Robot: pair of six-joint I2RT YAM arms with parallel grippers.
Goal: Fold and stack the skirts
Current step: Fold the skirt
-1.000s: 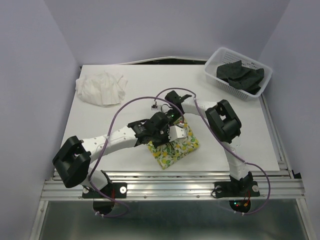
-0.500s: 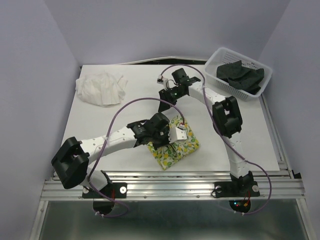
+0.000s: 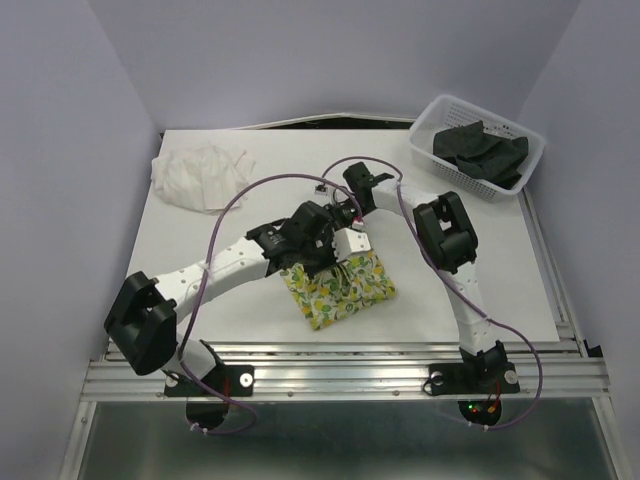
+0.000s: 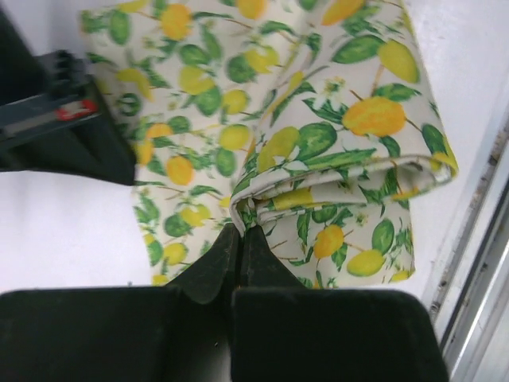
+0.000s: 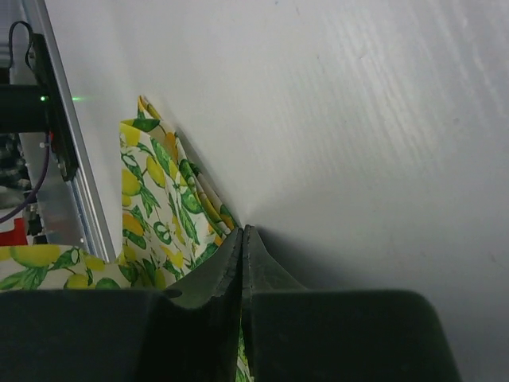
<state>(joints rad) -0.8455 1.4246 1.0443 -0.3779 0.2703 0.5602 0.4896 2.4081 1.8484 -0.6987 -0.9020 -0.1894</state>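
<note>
- Left claw (image 4: 241, 232): jaws pressed together, pinching a folded edge of the lemon skirt (image 4: 318, 143).
- Right claw (image 5: 242, 232): jaws likewise closed, nipping a corner of the same skirt where the cloth meets the bench (image 5: 358, 119).
- Lemon skirt (image 3: 345, 290): a folded pad lying askew at the middle of the bench's near edge. Both claws meet at its far side.
- Obstructions: the two wrists crowd together over the far side of the pad. In the left wrist view a black body (image 4: 56, 127) with a red mark lies against the cloth's corner. Purple cables (image 3: 240, 198) loop above the bench over both arms.
- White skirt (image 3: 205, 175): a crumpled heap at the far-left corner, well apart from the claws.
- Basket (image 3: 455, 178): at the far-right corner, holding the bunched black skirt (image 3: 480, 150).
- Edges and room: the rail (image 3: 350, 372) runs along the near edge, close to the pad's near corner. Bare bench lies between the pad and the right edge, and between the arms and the far edge.
- Hidden or unclear: in the top view the arms cover the pad's far edge and both sets of fingertips. How much cloth lies between either pair of jaws cannot be made out. Each wrist view cuts the pad off at the frame's edge.
</note>
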